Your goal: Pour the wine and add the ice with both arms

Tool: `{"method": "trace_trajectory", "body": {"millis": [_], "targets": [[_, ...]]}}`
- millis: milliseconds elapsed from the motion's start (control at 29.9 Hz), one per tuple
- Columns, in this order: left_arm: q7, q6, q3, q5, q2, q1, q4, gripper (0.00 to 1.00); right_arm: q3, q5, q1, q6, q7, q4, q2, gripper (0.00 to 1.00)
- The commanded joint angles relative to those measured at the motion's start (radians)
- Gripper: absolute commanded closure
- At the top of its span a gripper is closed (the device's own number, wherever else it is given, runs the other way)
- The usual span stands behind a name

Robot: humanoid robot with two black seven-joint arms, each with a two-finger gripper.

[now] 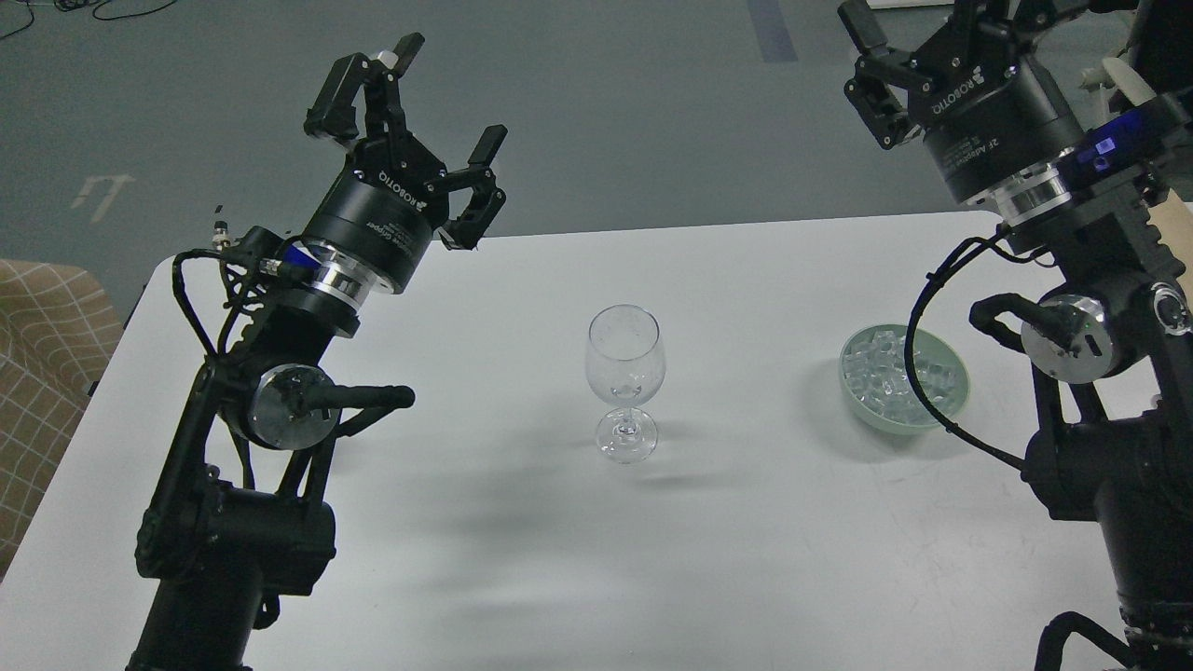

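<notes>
An empty clear stemmed wine glass (624,373) stands upright near the middle of the white table (727,559). To its right, a pale green bowl (958,384) holds a pile of clear ice (885,377) cubes, and a black cable from my right arm crosses over it. My left gripper (447,98) is raised above the table's far left, well away from the glass, open and holding nothing. My right gripper (918,20) is raised at the top right, above and behind the bowl. Its fingers are spread and partly cut off by the frame's top edge. No wine or bottle is in view.
A beige checked seat (42,373) stands beside the table's left edge. Grey floor (634,112) lies beyond the far edge. My arms' thick lower links stand over the table's front left and front right corners.
</notes>
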Motion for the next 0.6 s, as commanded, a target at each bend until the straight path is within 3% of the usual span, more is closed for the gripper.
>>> {"method": "trace_trajectory", "body": {"millis": [0, 134, 234, 401, 568], "targets": [[0.000, -0.028, 0.003, -0.036, 0.000, 0.010, -0.007, 0.01, -0.008, 0.001, -0.003, 0.000, 0.000, -0.001, -0.001, 0.00], [-0.053, -0.029, 0.006, -0.037, 0.000, 0.013, -0.007, 0.01, -0.018, -0.001, -0.012, 0.000, 0.000, 0.004, -0.003, 0.00], [-0.064, -0.026, 0.003, -0.041, 0.000, 0.013, -0.007, 0.01, -0.020, -0.001, -0.015, 0.000, 0.000, 0.004, -0.003, 0.00], [-0.068, -0.008, 0.000, -0.041, 0.000, 0.011, -0.007, 0.01, -0.021, -0.001, -0.016, 0.002, 0.000, 0.005, -0.004, 0.00], [-0.055, 0.070, 0.009, -0.041, 0.000, 0.019, -0.007, 0.01, -0.035, -0.001, -0.016, 0.002, 0.000, 0.010, -0.004, 0.00]]}}
